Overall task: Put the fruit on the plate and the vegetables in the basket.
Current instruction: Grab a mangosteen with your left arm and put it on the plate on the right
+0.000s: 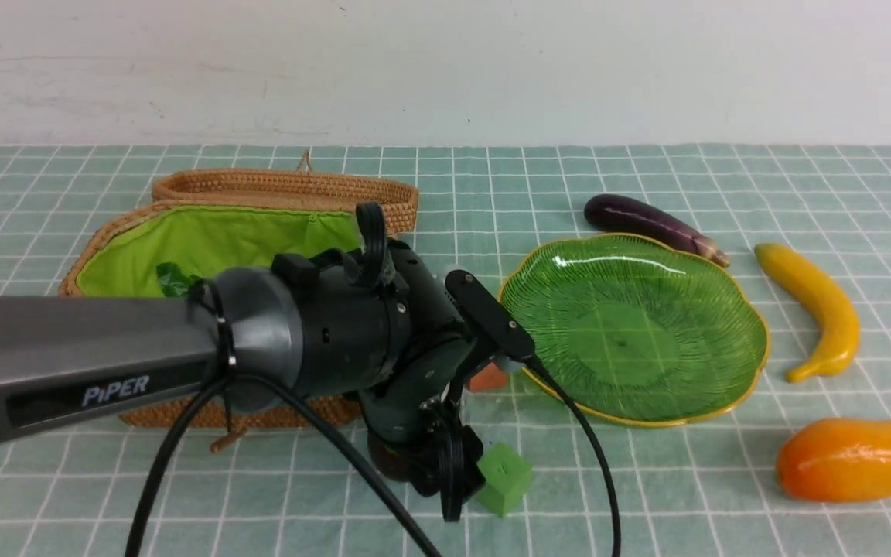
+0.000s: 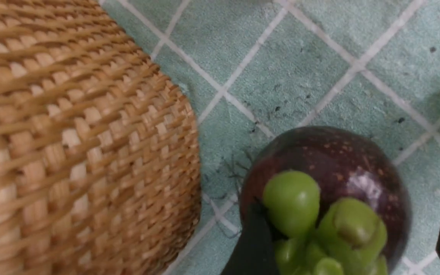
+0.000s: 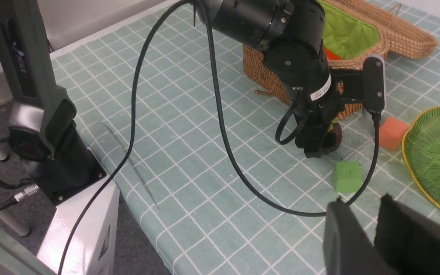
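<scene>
1. The mangosteen (image 2: 338, 160) sits on the checked tablecloth (image 2: 319, 57), just beside the basket (image 2: 71, 133); only a narrow strip of cloth separates it from the woven wall.
2. The left gripper (image 2: 353, 229) is down over it with jaws apart; one finger (image 2: 254, 244) overlaps the green calyx; the other stands clear of the fruit's far side.
3. The green cube (image 1: 503, 480) lies just beside that gripper; the salmon cube (image 1: 488, 377) sits between the arm and the plate (image 1: 724, 387), near its gold rim.
4. The eggplant (image 1: 650, 224) lies along the plate's far edge; the banana (image 1: 817, 309) and mango (image 1: 851, 458) lie apart, further right, with cloth showing between them.
5. The right gripper (image 3: 361, 200) hangs near the table's front edge, holding nothing; it is part open.
</scene>
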Tool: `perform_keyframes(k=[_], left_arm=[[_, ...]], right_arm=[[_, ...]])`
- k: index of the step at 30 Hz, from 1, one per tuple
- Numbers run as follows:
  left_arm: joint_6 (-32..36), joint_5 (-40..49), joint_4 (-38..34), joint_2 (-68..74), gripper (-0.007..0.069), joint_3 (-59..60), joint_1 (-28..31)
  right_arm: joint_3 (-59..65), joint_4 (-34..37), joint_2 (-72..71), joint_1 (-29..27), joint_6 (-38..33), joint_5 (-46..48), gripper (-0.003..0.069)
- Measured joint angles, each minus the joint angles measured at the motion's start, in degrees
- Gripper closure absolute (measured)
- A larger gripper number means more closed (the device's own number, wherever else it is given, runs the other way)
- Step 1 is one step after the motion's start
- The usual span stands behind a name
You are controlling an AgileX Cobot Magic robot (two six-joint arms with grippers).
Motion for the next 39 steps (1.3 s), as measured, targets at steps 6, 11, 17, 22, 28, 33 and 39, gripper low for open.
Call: perform_keyframes(k=[6,11,17,22,28,33,39], left_arm=[[-0.6,0.0,0.0,0.8,0.0089,-0.1,0.0],[-3.3,0.9,0.1,0.8,0.0106,-0.3,0.0],[-3.9,4.2,-2.1,-1.9,0.0106,-1.5,0.0],[-3.6,6.5,-4.6,-5.2,0.0106,-8.5,-1.9],[5.0,1.9,-14.7,1.4,0.0106,-25.4,-3.2],[8.9,0.8,-19.3,15.1,0.0106,-38.7,-3.2],[9.4,0.5,-16.7,28.4,0.0106,-51.1,-3.1]], right_arm=[[0.0,0.0,0.0,0.0,0.0,0.0,0.0516],[0.0,0.0,0.0,0.0,0.0,0.0,0.0516],[0.0,-2.8,0.0,0.0,0.5,-1.6,0.0516],[0.0,-9.2,0.0,0.0,5.7,-6.7,0.0516],[0.0,-21.9,0.0,0.0,18.8,-11.2,0.0516],[0.0,-25.0,0.0,0.0,21.9,-9.9,0.0514],[0.0,-25.1,0.0,0.0,22.2,-5.9,0.0511]])
